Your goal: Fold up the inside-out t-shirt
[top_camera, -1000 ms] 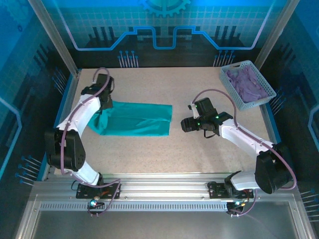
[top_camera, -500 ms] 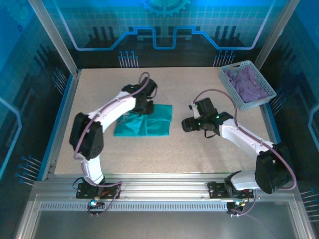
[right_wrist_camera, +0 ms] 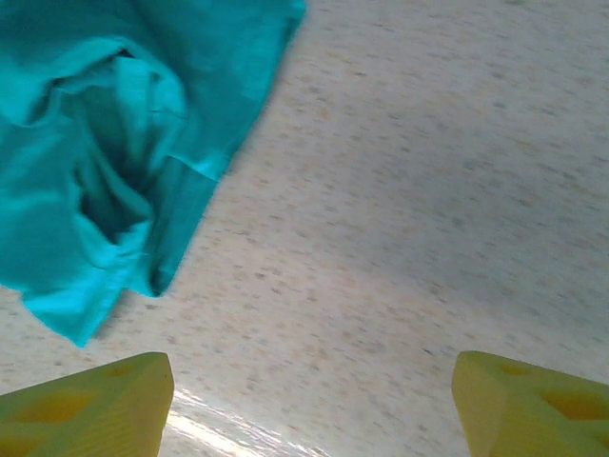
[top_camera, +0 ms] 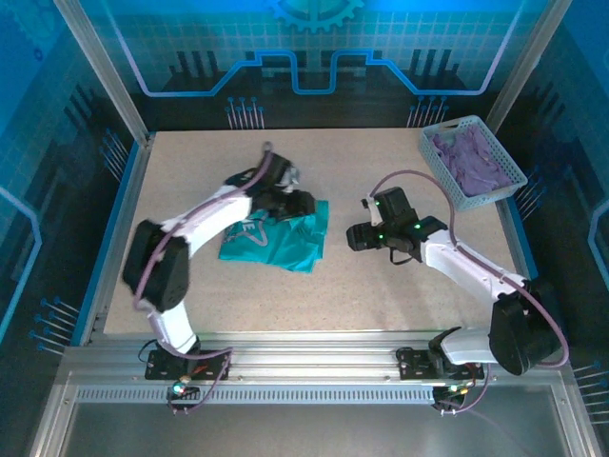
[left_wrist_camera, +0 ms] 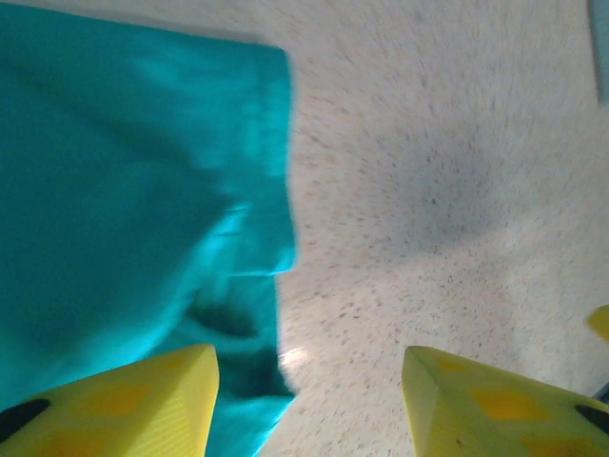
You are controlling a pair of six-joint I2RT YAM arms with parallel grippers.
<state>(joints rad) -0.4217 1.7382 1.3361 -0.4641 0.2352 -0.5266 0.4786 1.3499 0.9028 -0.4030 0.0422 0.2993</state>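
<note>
Folding step: shirt (top_camera: 274, 238) lies doubled into a rumpled packet left of centre on the table (top_camera: 381, 286); judged mid-fold, with the layers laid over but not flat.
Next move: likely a fresh pinch on a free edge to square or halve the packet again; that calls for the jaws to come down on the cloth edge itself, not the bare table beside it; a loose layer could slide off as it is lifted.
Top view: left gripper (top_camera: 297, 205) hovers over the shirt's far right corner; right gripper (top_camera: 357, 238) waits just right of the shirt, apart from it; a pale graphic (top_camera: 249, 228) faces up on the left half; a basket (top_camera: 445, 176) holding a purple cloth (top_camera: 471, 152) stands well apart at the far right.
Left wrist: left gripper (left_wrist_camera: 304, 400) has its yellow fingers (left_wrist_camera: 114, 400) spread with nothing pinched between them; the shirt's edge (left_wrist_camera: 143, 190) runs under the gap, curled and shadowed near the bottom; this close look adds the lifted hem, which the top view is too distant to resolve.
Right wrist: right gripper (right_wrist_camera: 309, 409) stands wide apart and empty, its fingers (right_wrist_camera: 86, 405) over bare table; the shirt (right_wrist_camera: 105, 143) sits ahead to the left, bunched into a deep pocket of folds; that side-on bulk reads as flat cloth from above.
</note>
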